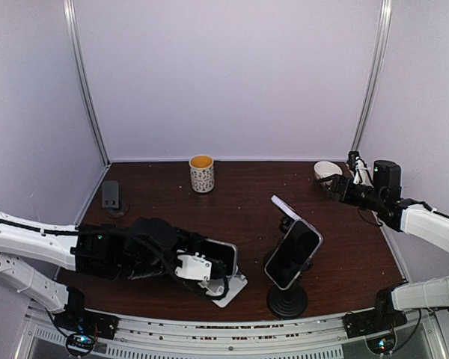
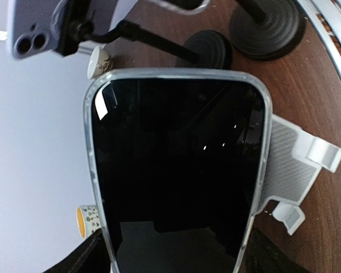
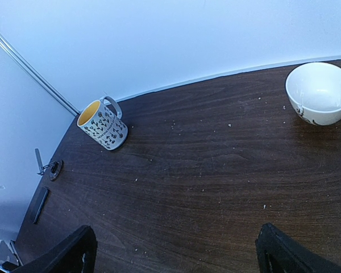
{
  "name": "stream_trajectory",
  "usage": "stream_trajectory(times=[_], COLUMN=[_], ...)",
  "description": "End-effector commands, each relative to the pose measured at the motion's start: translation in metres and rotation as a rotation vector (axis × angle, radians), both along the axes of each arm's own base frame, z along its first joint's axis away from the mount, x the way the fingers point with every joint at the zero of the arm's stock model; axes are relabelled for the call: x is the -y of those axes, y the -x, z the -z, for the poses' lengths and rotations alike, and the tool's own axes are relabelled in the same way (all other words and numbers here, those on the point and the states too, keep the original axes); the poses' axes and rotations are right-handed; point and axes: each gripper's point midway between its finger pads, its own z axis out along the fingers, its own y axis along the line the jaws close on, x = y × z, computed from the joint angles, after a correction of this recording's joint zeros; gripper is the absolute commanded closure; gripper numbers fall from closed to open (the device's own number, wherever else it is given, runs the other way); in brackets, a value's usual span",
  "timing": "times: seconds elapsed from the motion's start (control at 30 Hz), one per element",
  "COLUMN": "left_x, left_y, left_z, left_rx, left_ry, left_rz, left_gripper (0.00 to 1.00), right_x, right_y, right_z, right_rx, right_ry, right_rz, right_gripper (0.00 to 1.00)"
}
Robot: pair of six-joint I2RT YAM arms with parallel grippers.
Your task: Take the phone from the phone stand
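Top: left gripper [image 1: 208,268] grasps the phone [image 1: 224,253] by its long edges, low over the white phone stand [image 1: 233,289] at the near desk [image 1: 239,194] edge.
Left wrist: stand lip near the phone's edge. Risk: lip snags, stand drags.
Right wrist: right gripper [image 3: 179,250] released, idle.

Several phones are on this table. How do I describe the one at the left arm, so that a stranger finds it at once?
Go to the near edge of the dark table, at the left tool. The phone is between its fingers, over a white stand. The two phones to its right sit on black stands.
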Motion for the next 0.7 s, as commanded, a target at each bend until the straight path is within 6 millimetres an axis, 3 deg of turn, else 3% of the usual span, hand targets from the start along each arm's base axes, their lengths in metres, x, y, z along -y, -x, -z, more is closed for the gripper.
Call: stream_trajectory(times=[0.0, 0.17, 0.37, 0.67], left_x=[-0.012, -0.047, -0.093, -0.166], left_y=[-0.029, -0.057, -0.082, -0.104], left_z=[-0.047, -0.054, -0.043, 0.014], left_rx=[-0.054, -0.156, -0.295, -0.618], left_ry=[0.249, 0.385, 0.514, 0.682], left_rz=[-0.183, -0.382, -0.631, -1.110], left_gripper=[0.62, 0.63, 0.63, 0.66], right_x=[0.002, 0.002, 0.002, 0.001], right_y=[-0.003, -0.003, -0.003, -0.004], right_z=[-0.004, -0.004, -0.003, -0.001], right_rx=[0.017, 0.018, 0.015, 0.010], right_ry=[0.001, -0.001, 0.001, -0.005], right_rz=[0.007, 0.006, 0.005, 0.002], right_gripper=[0.00, 0.00, 0.00, 0.00])
